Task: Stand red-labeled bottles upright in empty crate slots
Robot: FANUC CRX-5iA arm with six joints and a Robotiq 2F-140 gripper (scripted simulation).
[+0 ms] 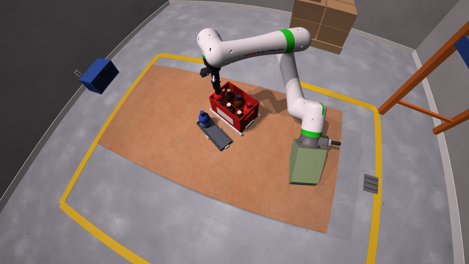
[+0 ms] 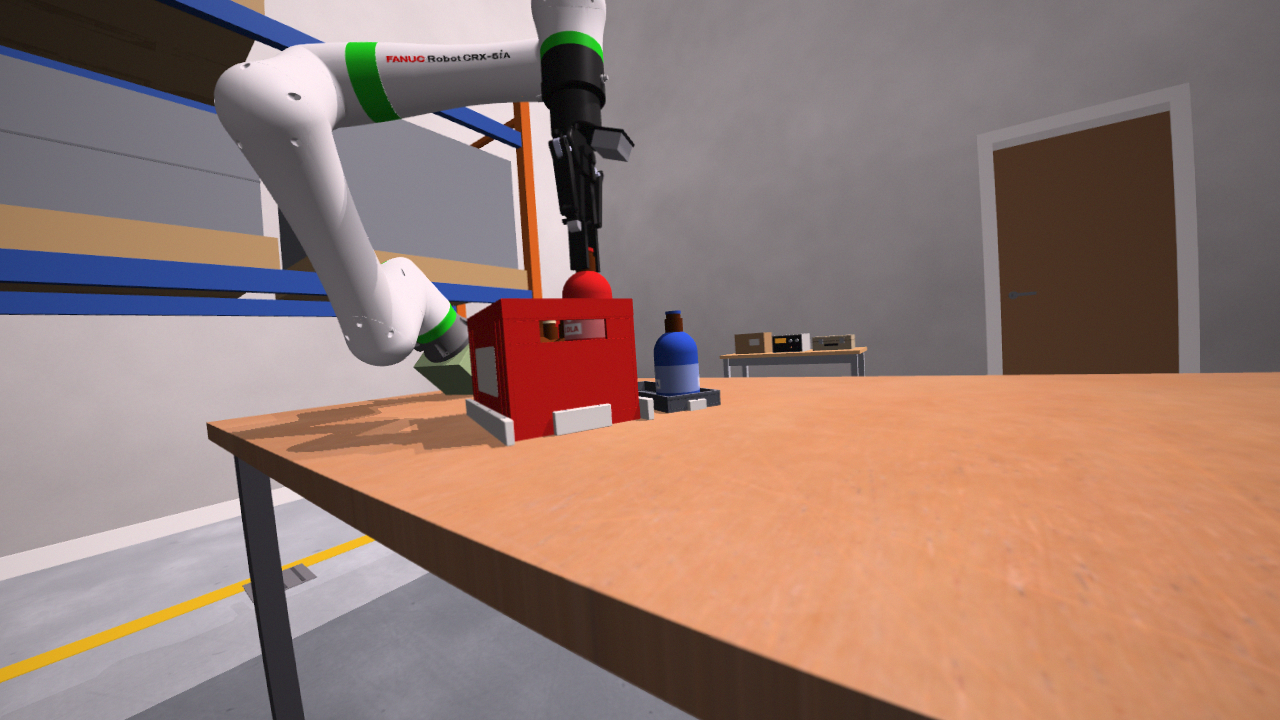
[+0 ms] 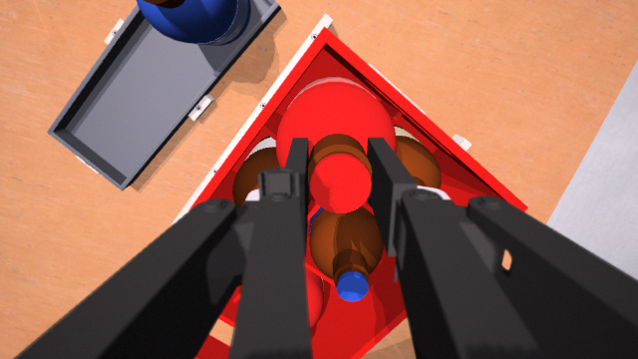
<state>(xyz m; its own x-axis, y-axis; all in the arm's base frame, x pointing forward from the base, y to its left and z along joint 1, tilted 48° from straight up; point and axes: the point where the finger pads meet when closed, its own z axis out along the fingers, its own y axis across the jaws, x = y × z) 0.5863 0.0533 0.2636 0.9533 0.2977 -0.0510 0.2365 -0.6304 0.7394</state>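
My gripper (image 3: pixel 337 163) is shut on the neck of a red-labeled bottle (image 3: pixel 335 120) and holds it upright in the corner slot of the red crate (image 1: pixel 234 106). Most of the bottle is below the crate rim; only its red shoulder (image 2: pixel 586 284) shows above the crate (image 2: pixel 553 367) in the exterior view. The gripper also shows in the top view (image 1: pixel 216 90). Several other bottles stand in the crate, one with a red cap (image 1: pixel 248 105) and one with a blue cap (image 3: pixel 352 285). A blue-labeled bottle (image 1: pixel 204 118) stands at the far end of the grey tray (image 1: pixel 214 134).
The tray (image 3: pixel 145 95) lies beside the crate on the wooden table, and the rest of it holds nothing. White stops (image 2: pixel 581 418) sit against the crate's base. The green robot pedestal (image 1: pixel 306 162) stands at the table's right side.
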